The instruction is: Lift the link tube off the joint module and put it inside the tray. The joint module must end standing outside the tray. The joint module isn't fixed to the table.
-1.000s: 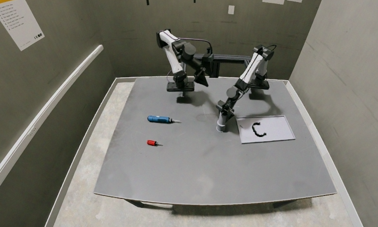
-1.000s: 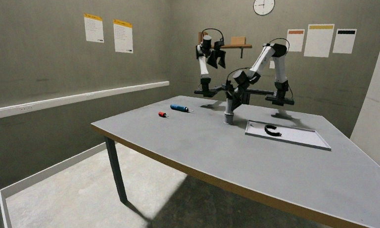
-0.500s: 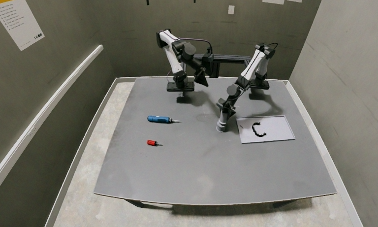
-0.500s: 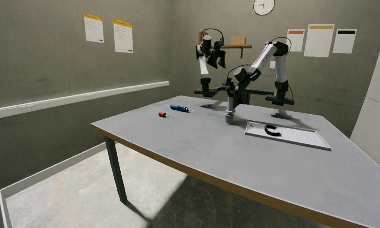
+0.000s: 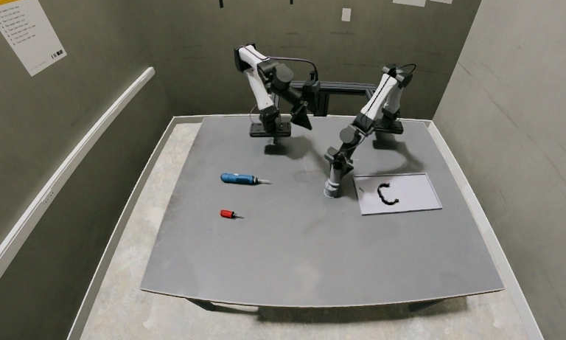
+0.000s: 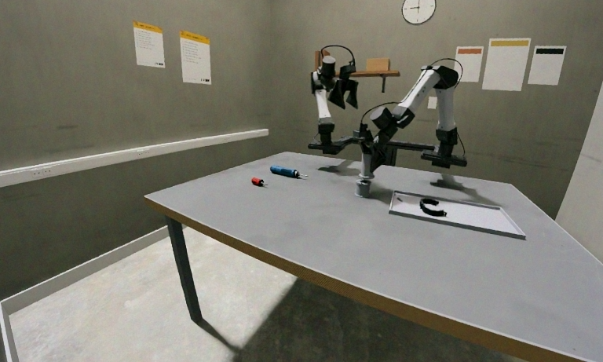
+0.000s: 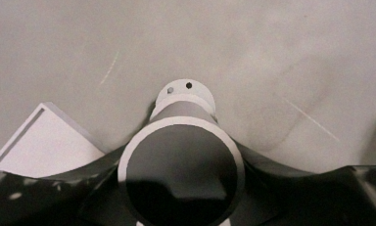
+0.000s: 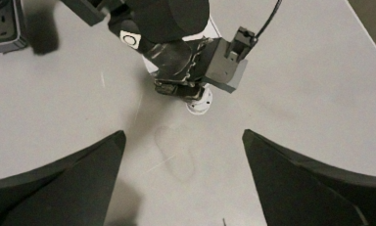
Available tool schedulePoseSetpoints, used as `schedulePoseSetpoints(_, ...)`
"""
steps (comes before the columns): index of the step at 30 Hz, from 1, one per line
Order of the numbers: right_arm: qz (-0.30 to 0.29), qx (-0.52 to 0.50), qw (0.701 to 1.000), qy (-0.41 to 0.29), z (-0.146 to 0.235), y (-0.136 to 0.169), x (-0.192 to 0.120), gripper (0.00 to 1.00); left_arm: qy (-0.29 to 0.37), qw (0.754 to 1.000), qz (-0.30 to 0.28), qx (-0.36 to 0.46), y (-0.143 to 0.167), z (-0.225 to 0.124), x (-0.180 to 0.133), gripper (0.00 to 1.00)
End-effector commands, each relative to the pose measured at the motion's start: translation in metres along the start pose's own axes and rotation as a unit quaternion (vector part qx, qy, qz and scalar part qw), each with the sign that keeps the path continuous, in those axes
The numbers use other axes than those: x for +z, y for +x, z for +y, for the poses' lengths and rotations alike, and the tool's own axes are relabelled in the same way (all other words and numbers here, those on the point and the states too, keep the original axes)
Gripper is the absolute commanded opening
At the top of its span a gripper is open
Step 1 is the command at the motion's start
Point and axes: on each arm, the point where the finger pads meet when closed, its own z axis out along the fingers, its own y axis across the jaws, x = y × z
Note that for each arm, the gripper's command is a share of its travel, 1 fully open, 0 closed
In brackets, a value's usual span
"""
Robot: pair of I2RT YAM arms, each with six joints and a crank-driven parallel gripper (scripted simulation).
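Grey desk (image 5: pixel 292 244) (image 6: pixel 311 224) (image 7: pixel 255 40) (image 8: pixel 304 113): the left pincer (image 5: pixel 339 168) (image 6: pixel 370 162) (image 7: pixel 183 131) (image 8: pixel 195 88), nearer, grips the near-upright grey cylindrical tube (image 5: pixel 334 174) (image 6: pixel 366 163) (image 7: pixel 181 120) (right pincer (image 5: pixel 309 120) (image 6: pixel 349 107) (image 8: pixel 184 133) released); rightward in the top view lies the white rectangular tray (image 5: pixel 400 212) (image 6: pixel 458 224) (image 7: pixel 71 120).

Around my gray table (image 5: pixel 292 253) (image 6: pixel 311 233) I see drab olive walls. Above it hangs a round clock (image 6: pixel 418 7); beneath it, pale mottled floor (image 5: pixel 121 257) (image 6: pixel 111 287) lies partly in the table's dark shadow.
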Motion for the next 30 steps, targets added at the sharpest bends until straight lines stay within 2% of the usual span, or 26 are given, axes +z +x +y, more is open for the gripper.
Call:
schedulePoseSetpoints(1,-0.017,-0.014,1.0,0.009,-0.004,-0.017,-0.007,1.0,-0.002,0.998,-0.055,-0.007,-0.049,-0.001,-0.018,0.5)
schedulePoseSetpoints(9,-0.017,-0.014,1.0,0.009,-0.004,-0.017,-0.007,1.0,-0.002,0.999,-0.052,-0.007,-0.079,-0.001,-0.064,0.5)
schedulePoseSetpoints(17,-0.017,-0.014,1.0,0.009,-0.004,-0.017,-0.007,1.0,0.01,0.998,-0.059,0.005,-0.078,0.007,-0.074,0.5)
schedulePoseSetpoints(20,-0.017,-0.014,1.0,0.009,-0.004,-0.017,-0.007,1.0,0.018,0.998,-0.064,0.014,-0.065,0.018,-0.078,0.5)
schedulePoseSetpoints(23,-0.035,-0.021,0.999,0.012,-0.006,-0.03,-0.006,1.0,0.024,0.997,-0.066,0.022,-0.051,0.031,-0.082,0.5)
schedulePoseSetpoints(30,-0.081,-0.032,0.996,-0.002,-0.018,-0.062,0.017,1.0,0.043,0.995,-0.069,0.05,0.008,0.088,-0.103,0.5)
